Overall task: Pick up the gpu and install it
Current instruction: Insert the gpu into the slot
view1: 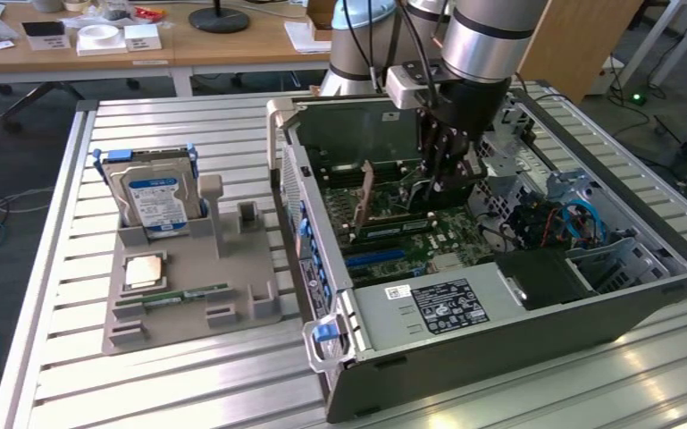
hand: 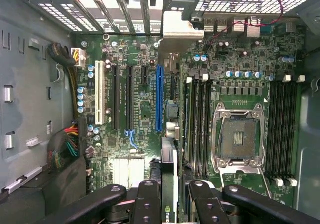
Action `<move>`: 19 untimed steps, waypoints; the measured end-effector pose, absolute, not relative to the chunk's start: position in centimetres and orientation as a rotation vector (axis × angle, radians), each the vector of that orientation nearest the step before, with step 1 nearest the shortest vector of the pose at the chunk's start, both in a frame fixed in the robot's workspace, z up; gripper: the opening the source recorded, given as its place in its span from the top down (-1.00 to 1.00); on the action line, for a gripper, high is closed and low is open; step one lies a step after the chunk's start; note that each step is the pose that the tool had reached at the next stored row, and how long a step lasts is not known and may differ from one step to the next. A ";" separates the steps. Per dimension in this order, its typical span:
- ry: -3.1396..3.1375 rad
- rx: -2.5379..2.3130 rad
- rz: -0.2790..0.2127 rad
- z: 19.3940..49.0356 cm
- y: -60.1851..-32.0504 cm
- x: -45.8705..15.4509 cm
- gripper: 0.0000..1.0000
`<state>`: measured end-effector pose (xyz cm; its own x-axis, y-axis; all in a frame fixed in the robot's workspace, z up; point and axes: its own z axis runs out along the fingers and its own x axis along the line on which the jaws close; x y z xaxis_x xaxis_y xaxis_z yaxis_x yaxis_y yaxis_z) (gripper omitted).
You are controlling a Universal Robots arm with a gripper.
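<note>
Wrist view: gpu (hand: 169, 169) edge-on along slots (hand: 159, 99)

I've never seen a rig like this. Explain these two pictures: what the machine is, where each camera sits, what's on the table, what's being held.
The machine is a robot arm reaching down into an open computer case that lies on a slatted metal table. The exterior view comes from a camera off the arm, looking over the whole table. The wrist view comes from a camera on the arm's wrist, looking past its black fingers at the green main board inside the case. Toward the exterior view's left, a grey holder carries an upright hard drive, a square chip and a slim memory stick. The fingers are shut on a graphics card, seen edge-on, roughly in line with the long blue slot.
</note>
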<state>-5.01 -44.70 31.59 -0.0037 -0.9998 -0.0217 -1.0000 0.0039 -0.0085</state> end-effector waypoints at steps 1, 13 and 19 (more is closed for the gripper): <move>2.210 -2.202 0.015 31.6 -44.7 -5.0 0.47; 2.209 -2.204 0.015 30.8 -45.0 -5.5 0.47; 2.207 -2.206 0.015 30.3 -45.2 -5.8 0.47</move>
